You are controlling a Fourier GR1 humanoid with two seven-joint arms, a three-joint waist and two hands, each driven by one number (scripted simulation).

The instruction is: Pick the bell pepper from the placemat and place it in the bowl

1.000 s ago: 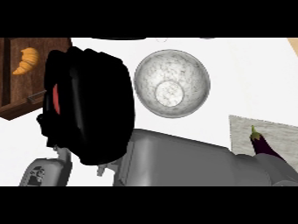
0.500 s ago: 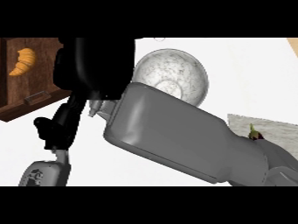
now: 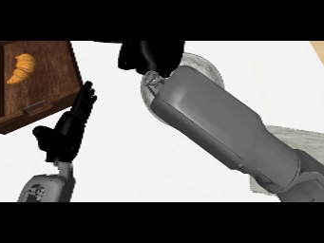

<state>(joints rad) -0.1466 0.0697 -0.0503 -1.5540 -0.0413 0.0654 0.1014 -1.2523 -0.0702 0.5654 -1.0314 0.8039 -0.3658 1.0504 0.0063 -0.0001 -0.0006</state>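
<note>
Progress is hard to settle from the head view, since the bell pepper is seen nowhere. None is shown on the uncovered part of the placemat [image 3: 308,140] at the near right corner of the bench [image 3: 270,71], and none in the small part of the bowl [image 3: 208,70] that is visible. The right hand [image 3: 150,56] is held over the bowl's far rim, close to the bench's far edge. Its grey forearm [image 3: 214,123] is laid diagonally across the bowl from the near right corner. Whether that hand is clamped on anything cannot be told. If the pepper is carried, the placing is judged to be the step in hand, with the release not yet done. The left hand [image 3: 66,133] is shown open, fingers straight and upward, at rest by the bench's left edge. It is beside a wooden tray [image 3: 55,71] in which a croissant [image 3: 21,69] is laid.
</note>
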